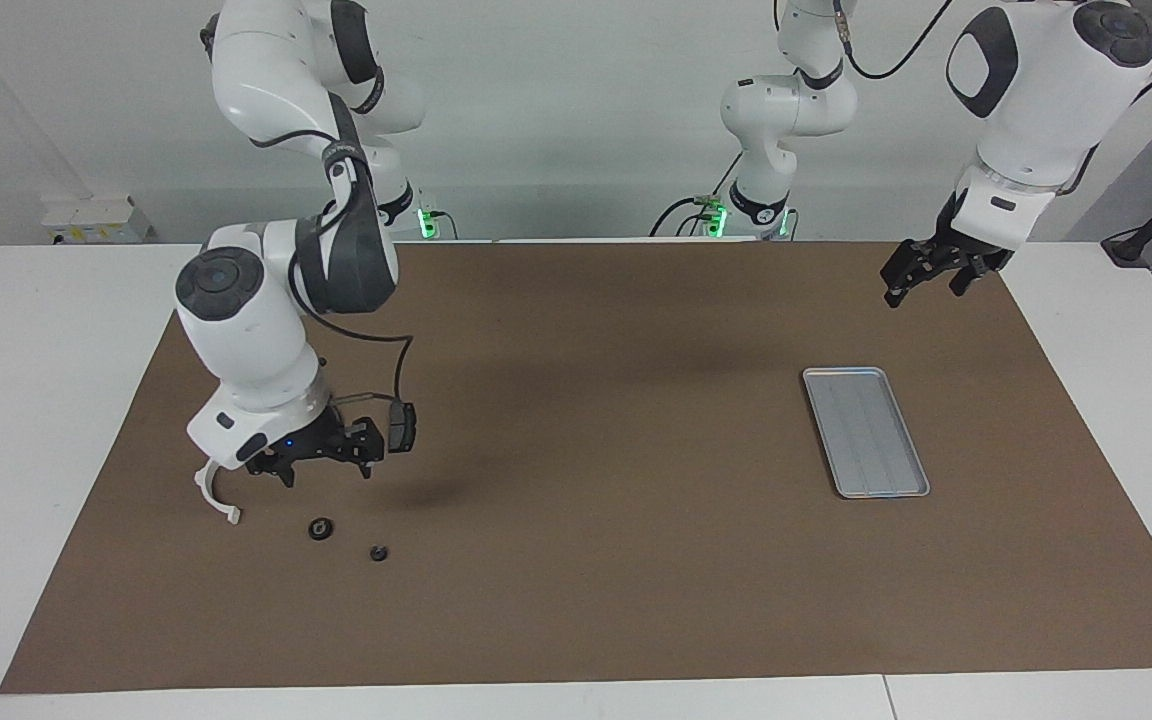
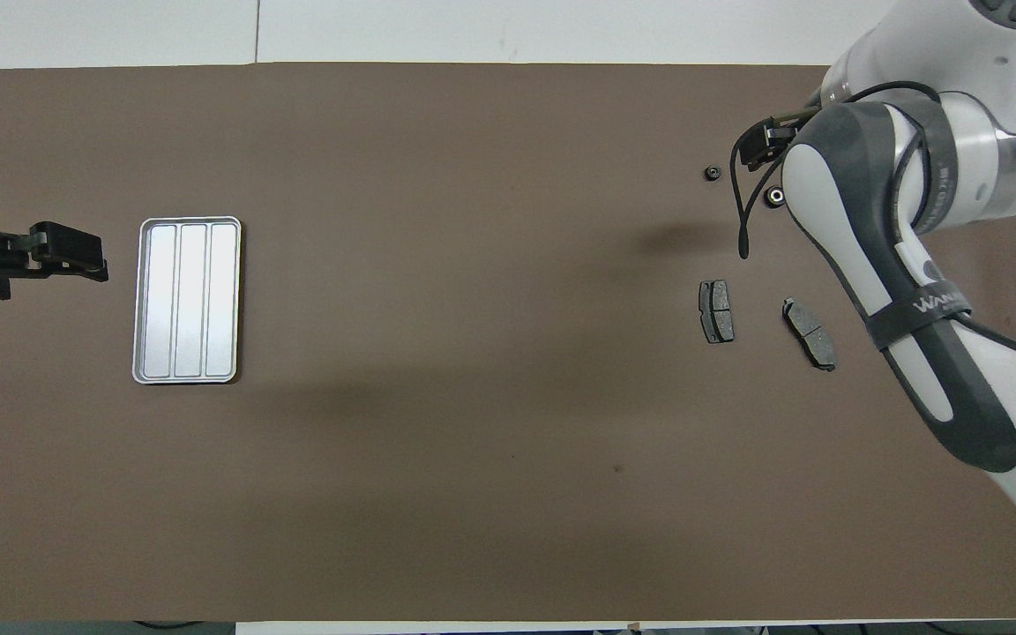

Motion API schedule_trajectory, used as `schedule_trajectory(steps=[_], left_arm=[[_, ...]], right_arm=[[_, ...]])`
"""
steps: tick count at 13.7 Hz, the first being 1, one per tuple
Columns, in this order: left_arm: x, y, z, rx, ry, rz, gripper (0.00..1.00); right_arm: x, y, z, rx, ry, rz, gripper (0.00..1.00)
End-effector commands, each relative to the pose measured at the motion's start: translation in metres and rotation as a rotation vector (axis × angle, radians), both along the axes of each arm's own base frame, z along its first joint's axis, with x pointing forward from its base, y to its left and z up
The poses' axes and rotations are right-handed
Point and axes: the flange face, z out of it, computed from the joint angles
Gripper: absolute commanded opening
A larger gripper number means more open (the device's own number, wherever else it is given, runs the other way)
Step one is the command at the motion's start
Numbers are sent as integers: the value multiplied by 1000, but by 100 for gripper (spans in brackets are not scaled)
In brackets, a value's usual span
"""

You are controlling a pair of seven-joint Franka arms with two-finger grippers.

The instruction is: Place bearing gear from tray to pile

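Observation:
The silver tray [image 1: 866, 432] [image 2: 188, 300] lies bare toward the left arm's end of the table. Two small black round bearing gears [image 1: 377, 552] [image 1: 320, 529] [image 2: 712, 174] [image 2: 773, 196] rest on the mat, farther from the robots than the pile. That pile is a white half-ring bracket [image 1: 208, 492] and two dark brake pads [image 2: 715, 310] [image 2: 810, 332]. My right gripper [image 1: 326, 470] hangs open and holds nothing, over the mat near the two gears. My left gripper [image 1: 923, 285] [image 2: 89, 257] waits open in the air beside the tray.
A brown mat [image 1: 616, 600] covers most of the white table [image 1: 56, 330]. The right arm's forearm [image 2: 905, 291] hides its gripper and the bracket in the overhead view.

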Motion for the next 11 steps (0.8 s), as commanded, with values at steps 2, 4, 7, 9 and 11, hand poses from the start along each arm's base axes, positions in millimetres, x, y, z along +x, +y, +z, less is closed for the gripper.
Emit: schedule_trajectory(steps=[2, 4, 7, 9, 11], left_arm=[[-4, 1, 7, 0, 0, -7, 100], [-4, 1, 7, 0, 0, -5, 100], [-4, 1, 7, 0, 0, -4, 100], [-4, 1, 7, 0, 0, -7, 100], [-4, 1, 7, 0, 0, -5, 100]], right_arm=[[-48, -6, 73, 8, 19, 48, 100], [-62, -26, 94, 15, 4, 191, 100], [-91, -53, 116, 52, -4, 165, 100], [-105, -60, 131, 49, 3, 174, 100], [-117, -63, 147, 47, 8, 158, 100]])
